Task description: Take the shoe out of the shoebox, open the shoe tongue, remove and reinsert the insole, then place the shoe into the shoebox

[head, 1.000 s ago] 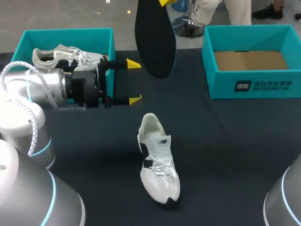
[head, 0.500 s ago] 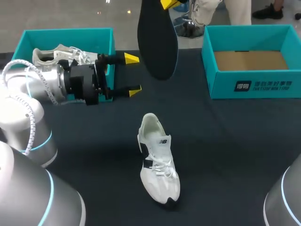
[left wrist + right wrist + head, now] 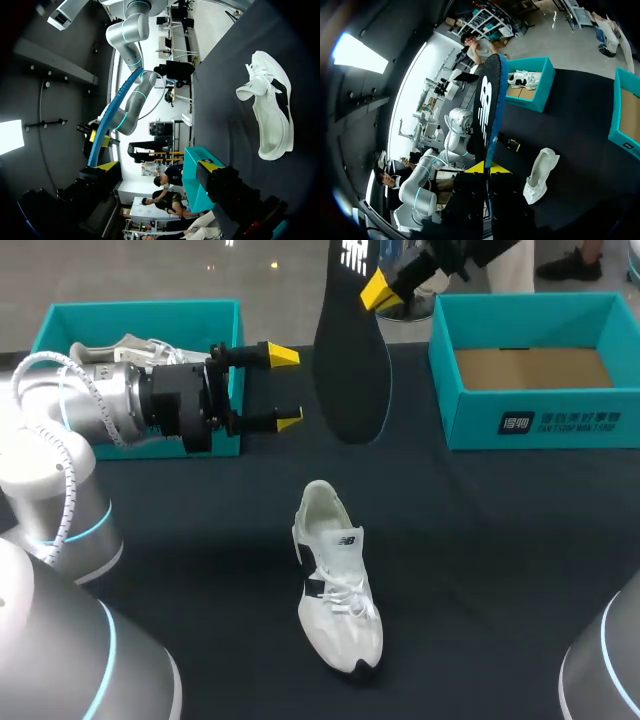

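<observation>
1. Table (image 3: 480, 540): a dark surface that carries everything below. Take every position from the white shoe (image 3: 335, 580) lying on it.

2. Left arm (image 3: 90, 420): it lies level, to the left of the shoe and beyond its heel. It hides part of a second shoe (image 3: 130, 352).

3. Boxes: the left box (image 3: 140, 315) stands far left of the shoe, with the second shoe inside. The right box (image 3: 470, 420) stands far right of the shoe, showing a bare cardboard floor.

4. Insole (image 3: 352, 370): black, hanging in the air beyond the shoe's heel with its long axis close to vertical. The rounded lower end points down at the table. The upper end is cut off in the head view, so you cannot tell heel from toe.

5. Shoe: the long axis runs from far to near. The toe points at the robot and the open heel at the boxes.

6. Right gripper (image 3: 487, 168): clamped on the insole, with a yellow tip on each face. The head view hides one tip.

7. Left gripper (image 3: 286, 388): fingers spread and holding nothing, pointing sideways at the insole.
</observation>
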Robot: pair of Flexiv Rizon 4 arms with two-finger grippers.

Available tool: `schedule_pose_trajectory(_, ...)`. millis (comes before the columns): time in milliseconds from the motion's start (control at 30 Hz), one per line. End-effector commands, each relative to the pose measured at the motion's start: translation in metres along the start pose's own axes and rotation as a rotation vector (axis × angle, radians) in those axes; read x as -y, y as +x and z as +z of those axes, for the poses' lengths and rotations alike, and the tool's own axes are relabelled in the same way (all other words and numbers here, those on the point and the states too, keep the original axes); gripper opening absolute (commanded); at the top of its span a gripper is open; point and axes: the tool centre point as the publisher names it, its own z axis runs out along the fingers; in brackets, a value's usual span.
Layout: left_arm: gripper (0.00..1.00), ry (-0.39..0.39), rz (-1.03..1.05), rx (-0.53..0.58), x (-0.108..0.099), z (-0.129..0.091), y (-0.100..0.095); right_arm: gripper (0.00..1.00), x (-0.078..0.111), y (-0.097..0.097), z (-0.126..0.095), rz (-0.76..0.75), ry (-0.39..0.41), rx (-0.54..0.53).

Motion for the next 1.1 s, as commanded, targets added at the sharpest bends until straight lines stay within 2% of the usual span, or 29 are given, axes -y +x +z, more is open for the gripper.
schedule_pose_trajectory(33,1.0,0.006,0.008,-0.006,-0.002,-0.002,0.002,0.0,0.011,-0.021,0.012,0.037,-0.013,-0.056)
schedule_pose_trajectory(267,1.0,0.006,0.007,-0.008,-0.004,-0.005,0.003,0.0,0.02,-0.046,0.021,0.093,-0.002,-0.081)
schedule_pose_trajectory(500,1.0,0.018,0.026,-0.012,-0.002,-0.006,0.004,0.0,0.013,-0.055,0.038,0.112,0.043,-0.115)
schedule_pose_trajectory(867,1.0,0.051,0.06,-0.011,0.008,-0.003,0.004,0.0,-0.008,-0.063,0.069,0.11,0.104,-0.165)
schedule_pose_trajectory(1100,1.0,0.035,0.096,-0.023,0.012,0.002,0.004,0.0,-0.022,-0.056,0.086,0.093,0.145,-0.196)
